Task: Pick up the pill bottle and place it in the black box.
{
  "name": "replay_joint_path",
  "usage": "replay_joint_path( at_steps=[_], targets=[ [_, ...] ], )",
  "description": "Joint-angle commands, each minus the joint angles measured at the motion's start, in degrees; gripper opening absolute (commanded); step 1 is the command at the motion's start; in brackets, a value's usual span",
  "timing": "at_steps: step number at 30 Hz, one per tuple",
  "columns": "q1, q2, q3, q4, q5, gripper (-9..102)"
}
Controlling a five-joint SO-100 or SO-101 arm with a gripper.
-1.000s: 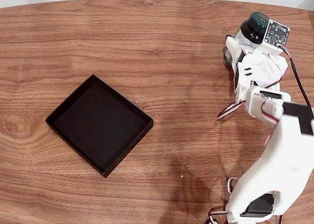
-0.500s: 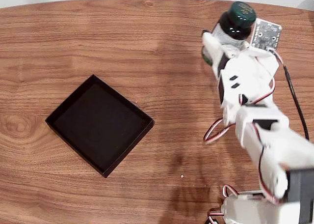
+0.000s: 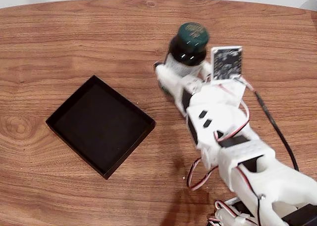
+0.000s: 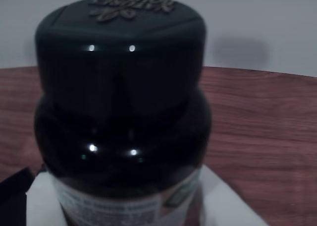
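Note:
In the fixed view the pill bottle (image 3: 188, 44), dark with a dark green cap, is held above the wooden table by my gripper (image 3: 182, 76), which is shut on its lower body. White fingers (image 3: 165, 79) clasp it from both sides. The black box (image 3: 98, 125), a shallow square tray, lies on the table to the left of the bottle, apart from it and with nothing inside. In the wrist view the pill bottle (image 4: 121, 87) stands upright and very close, its white label low between the white fingers (image 4: 42, 198).
The wooden table (image 3: 74, 42) has bare room between the bottle and the box. Its curved far edge (image 3: 99, 1) runs along the top of the fixed view. The white arm (image 3: 237, 151) and its loose wires (image 3: 198, 176) take up the lower right.
The arm has swung left, carrying the pill bottle from the table's far right corner toward the middle, closer to the black box. The box has not moved.

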Motion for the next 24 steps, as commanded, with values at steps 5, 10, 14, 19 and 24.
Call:
replay_joint_path(
  at_steps=[5, 10, 14, 19, 24],
  targets=[
    [-7.7, 3.2, 3.8, -9.2, 2.4, 19],
    [-12.0, 1.1, 5.1, -13.3, 3.8, 19],
    [-15.4, -1.0, 4.7, -14.9, 4.8, 19],
    [-17.6, -4.7, 2.8, -16.3, 5.4, 19],
    [-19.2, -11.9, 2.3, -23.2, 5.5, 19]
  ],
)
